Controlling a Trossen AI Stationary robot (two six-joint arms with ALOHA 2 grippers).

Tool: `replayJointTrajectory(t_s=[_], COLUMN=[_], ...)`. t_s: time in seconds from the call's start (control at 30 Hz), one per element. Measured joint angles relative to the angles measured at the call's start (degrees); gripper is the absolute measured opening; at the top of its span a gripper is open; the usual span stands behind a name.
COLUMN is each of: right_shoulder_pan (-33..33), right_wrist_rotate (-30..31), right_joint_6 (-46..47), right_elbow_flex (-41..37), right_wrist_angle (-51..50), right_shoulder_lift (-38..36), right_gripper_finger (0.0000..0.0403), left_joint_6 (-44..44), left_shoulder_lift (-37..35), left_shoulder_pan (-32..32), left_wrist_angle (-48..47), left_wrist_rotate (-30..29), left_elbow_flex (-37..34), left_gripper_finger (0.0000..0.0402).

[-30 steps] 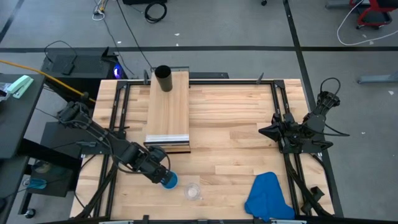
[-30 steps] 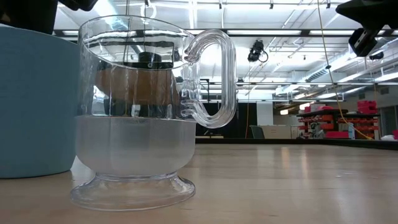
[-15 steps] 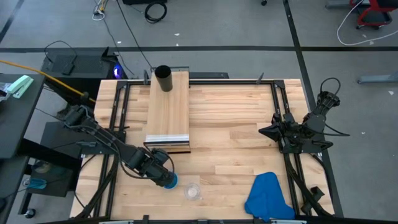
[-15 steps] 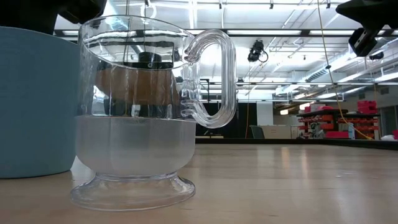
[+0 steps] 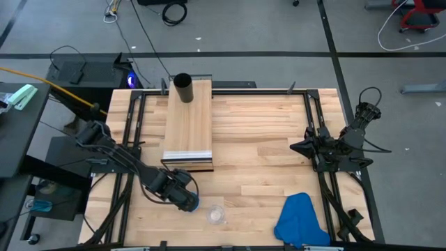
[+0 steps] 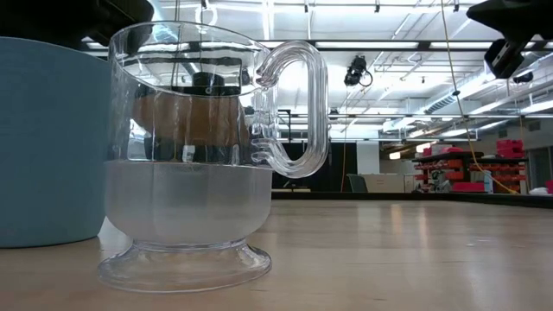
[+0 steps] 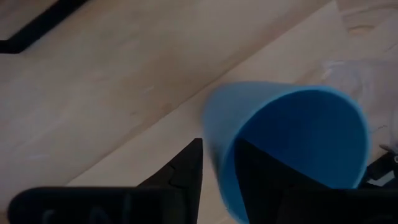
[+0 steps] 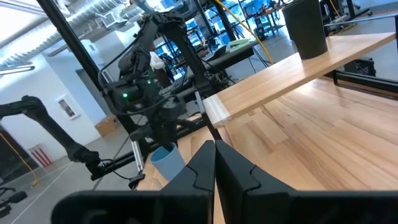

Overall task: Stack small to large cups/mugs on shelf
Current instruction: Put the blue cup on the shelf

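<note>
Two arms show in the high view: the left claw (image 5: pixel 188 201) sits over the blue cup (image 5: pixel 194 204) near the table's (image 5: pixel 265 153) front edge, the clear cup (image 5: pixel 215 214) just beside it. The black cup (image 5: pixel 183 88) stands at the shelf's (image 5: pixel 188 129) far end. The right claw (image 5: pixel 298 147) waits at the table's right side.

From the low view, the clear cup (image 6: pixel 194 155) stands upright beside the blue cup (image 6: pixel 52 142).

Seen from the left wrist, one finger (image 7: pixel 186 174) sits outside the blue cup's (image 7: pixel 292 137) wall and one inside, not yet pinching the rim.

Seen from the right wrist, its fingers (image 8: pixel 205 165) meet, closed on nothing.
</note>
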Motion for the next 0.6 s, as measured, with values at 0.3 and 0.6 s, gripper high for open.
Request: replayJointTrajectory(t_s=[0.3, 0.6], right_shoulder_pan=[0.02, 0.02], right_wrist_rotate=[-0.02, 0.00], right_joint_6=[0.00, 0.00], right_elbow_flex=[0.00, 0.00], right_wrist_angle=[-0.17, -0.15], right_shoulder_lift=[0.15, 0.15], right_gripper_finger=[0.0016, 0.0016], left_joint_6=[-0.18, -1.71], left_shoulder_lift=[0.15, 0.15], left_shoulder_pan=[0.26, 0.26], left_wrist_angle=[-0.06, 0.49], left_wrist_rotate=[0.21, 2.83], left_elbow_flex=[0.01, 0.01], left_gripper_finger=[0.0077, 0.0011])
